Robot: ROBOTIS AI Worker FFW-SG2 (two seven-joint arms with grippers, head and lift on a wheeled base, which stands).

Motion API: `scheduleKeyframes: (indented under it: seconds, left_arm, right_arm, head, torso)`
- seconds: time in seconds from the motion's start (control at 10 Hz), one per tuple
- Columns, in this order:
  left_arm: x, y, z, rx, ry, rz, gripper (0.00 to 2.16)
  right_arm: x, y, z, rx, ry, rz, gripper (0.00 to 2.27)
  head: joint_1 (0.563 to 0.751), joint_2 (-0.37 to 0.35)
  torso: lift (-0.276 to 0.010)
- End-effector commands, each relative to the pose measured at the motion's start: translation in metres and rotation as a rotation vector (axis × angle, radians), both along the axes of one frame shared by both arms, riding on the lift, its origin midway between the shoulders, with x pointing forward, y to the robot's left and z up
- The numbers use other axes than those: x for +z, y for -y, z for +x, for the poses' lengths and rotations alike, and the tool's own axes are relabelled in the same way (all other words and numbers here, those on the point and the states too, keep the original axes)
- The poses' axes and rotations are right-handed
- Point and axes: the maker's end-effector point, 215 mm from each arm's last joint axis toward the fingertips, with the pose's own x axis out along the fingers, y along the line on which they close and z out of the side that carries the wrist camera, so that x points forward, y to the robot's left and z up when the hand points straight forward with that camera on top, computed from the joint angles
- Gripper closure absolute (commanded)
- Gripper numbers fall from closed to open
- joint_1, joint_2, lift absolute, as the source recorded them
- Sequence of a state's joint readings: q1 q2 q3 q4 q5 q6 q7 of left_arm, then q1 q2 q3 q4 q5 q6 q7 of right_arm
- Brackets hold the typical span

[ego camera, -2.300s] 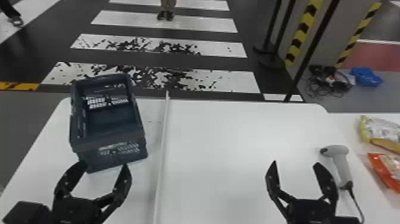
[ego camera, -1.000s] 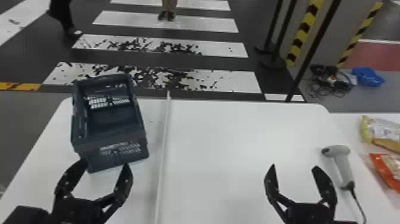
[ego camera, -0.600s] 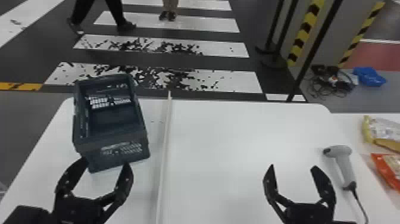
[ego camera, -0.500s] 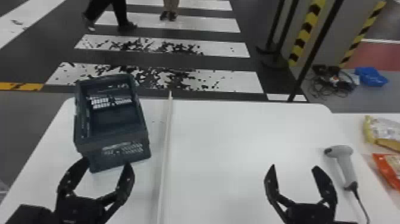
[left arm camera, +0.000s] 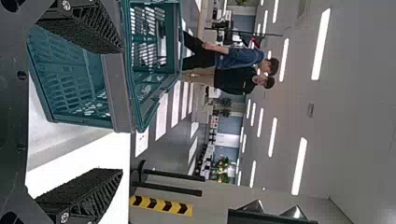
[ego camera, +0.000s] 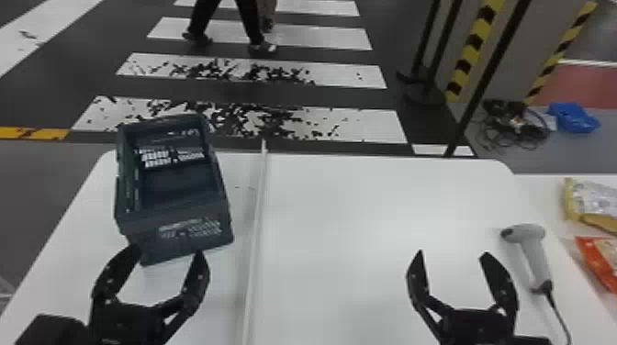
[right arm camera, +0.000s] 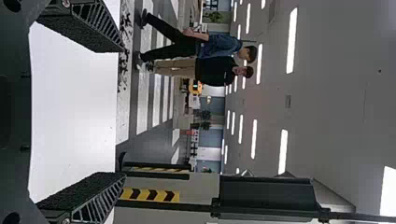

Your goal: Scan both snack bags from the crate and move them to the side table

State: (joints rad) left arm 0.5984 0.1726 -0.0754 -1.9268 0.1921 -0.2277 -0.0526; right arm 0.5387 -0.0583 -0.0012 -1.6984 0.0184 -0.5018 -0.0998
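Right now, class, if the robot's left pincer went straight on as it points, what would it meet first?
Most likely the near end of the crate, which lies ahead of the open left pincer; the height and gap are hard to judge.

- Crate [ego camera: 151,250]: dark blue-green; grey band in left wrist view.
- Table [ego camera: 349,252]: plain white.
- Barcode scanner [ego camera: 535,257]: light grey; cable [ego camera: 558,316] black.
- Farther snack bag [ego camera: 597,202]: yellow edge, silvery white.
- Nearer snack bag [ego camera: 597,261]: orange-red.
- Left gripper [ego camera: 166,252], right gripper [ego camera: 452,253]: black.
- Floor [ego camera: 321,96]: dark grey, white stripes, two black-flecked.
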Motion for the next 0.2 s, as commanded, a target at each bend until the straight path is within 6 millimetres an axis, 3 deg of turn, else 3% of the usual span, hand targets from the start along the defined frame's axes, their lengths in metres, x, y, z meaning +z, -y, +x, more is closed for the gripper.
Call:
scheduleKeyframes:
  seconds: [0.0,0.1]
  left_arm:
    - [0.0006,0.0026,-0.0002,-0.005,0.001,-0.002,0.09]
    - [0.0005,0.0023,-0.0002,-0.004,0.001,-0.002,0.09]
  right_arm:
    - [-0.0004,-0.0007,0.0001,0.001,-0.001,0.001,0.04]
    - [-0.0004,-0.0005,0.0001,0.002,-0.001,-0.001,0.04]
  head:
    - [0.695,-0.073]
    - [0.695,-0.074]
  torso:
    - [-0.099]
    - [-0.099]
